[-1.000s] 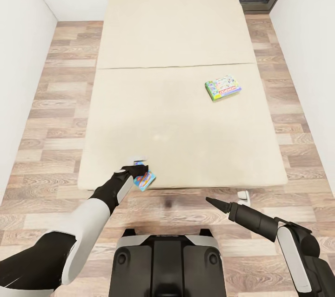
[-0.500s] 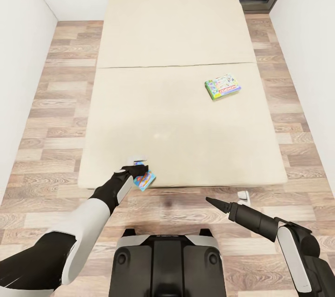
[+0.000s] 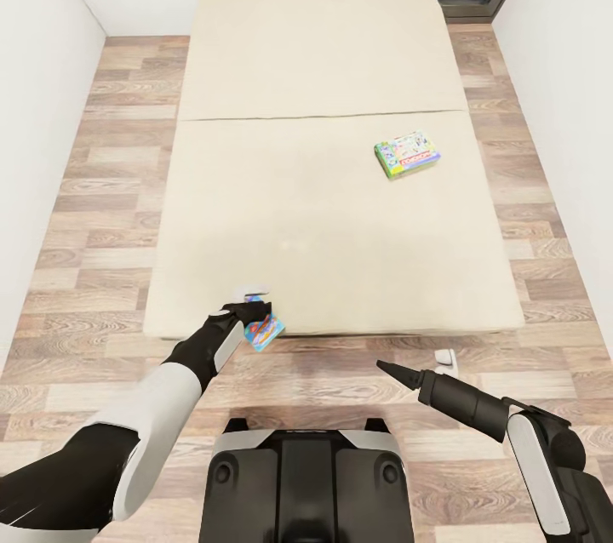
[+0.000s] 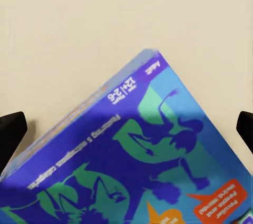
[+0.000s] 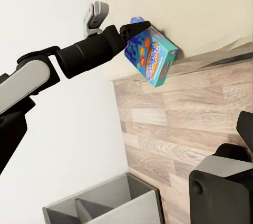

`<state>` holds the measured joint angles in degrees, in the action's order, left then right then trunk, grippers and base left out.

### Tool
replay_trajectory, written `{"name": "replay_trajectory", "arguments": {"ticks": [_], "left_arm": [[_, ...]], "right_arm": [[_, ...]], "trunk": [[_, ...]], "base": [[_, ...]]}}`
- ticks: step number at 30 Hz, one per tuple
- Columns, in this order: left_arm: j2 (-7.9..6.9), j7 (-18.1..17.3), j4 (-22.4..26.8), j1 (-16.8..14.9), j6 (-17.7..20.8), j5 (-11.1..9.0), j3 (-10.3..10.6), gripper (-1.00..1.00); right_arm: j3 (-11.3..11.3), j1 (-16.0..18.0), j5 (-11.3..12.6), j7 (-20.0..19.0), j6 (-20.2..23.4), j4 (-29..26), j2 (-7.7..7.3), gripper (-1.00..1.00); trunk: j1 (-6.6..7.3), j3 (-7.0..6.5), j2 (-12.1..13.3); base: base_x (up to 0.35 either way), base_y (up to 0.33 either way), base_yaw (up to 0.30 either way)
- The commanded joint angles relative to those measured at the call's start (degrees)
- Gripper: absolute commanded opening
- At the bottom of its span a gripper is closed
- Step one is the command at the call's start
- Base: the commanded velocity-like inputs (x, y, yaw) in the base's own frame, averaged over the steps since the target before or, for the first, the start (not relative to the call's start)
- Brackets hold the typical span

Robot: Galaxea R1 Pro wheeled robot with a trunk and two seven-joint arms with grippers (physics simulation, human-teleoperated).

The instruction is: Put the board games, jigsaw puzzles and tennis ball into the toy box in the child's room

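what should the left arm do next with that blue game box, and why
Probably get a grip on the blue game box, lift it a little and draw it back off the bed. The left gripper looks wide open over it, and in the right wrist view the box hangs tilted past the mattress's near edge, over the floor. The green game box lies further up the bed.
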<state>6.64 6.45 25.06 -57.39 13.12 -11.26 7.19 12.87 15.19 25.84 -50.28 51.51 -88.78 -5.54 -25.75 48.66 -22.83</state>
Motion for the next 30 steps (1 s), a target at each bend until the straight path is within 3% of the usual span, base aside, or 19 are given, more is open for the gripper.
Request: {"name": "replay_trajectory", "arguments": {"ticks": [1, 20, 28, 30], "left_arm": [[-0.05, 0.50, 0.12, -0.01, 0.28, -0.61, 0.46, 1.00], [-0.33, 0.52, 0.96, -0.01, 0.20, -0.72, -0.30, 1.00], [-3.66, 0.28, 6.53, 0.15, 0.76, -1.67, -1.27, 1.00], [-3.93, 0.17, 7.08, 0.16, 0.92, -2.06, -3.21, 1.00]], "right_arm": [[0.05, 0.02, 0.00, -0.17, 0.26, -0.02, 0.00, 1.00], [0.05, 0.03, 0.00, -0.24, 0.26, 0.00, 0.00, 1.00], [0.05, 0.03, 0.00, -0.43, 0.26, 0.01, -0.06, 1.00], [0.07, 0.04, 0.00, -0.43, 0.26, 0.00, -0.08, 1.00]], "trunk": [[-0.03, 0.06, -0.09], [-0.03, 0.06, -0.09], [-0.03, 0.06, -0.09], [-0.03, 0.06, -0.09]], "base": [[-0.001, 0.000, 0.000], [0.000, 0.000, 0.000], [0.000, 0.000, 0.000], [0.000, 0.000, 0.000]]}}
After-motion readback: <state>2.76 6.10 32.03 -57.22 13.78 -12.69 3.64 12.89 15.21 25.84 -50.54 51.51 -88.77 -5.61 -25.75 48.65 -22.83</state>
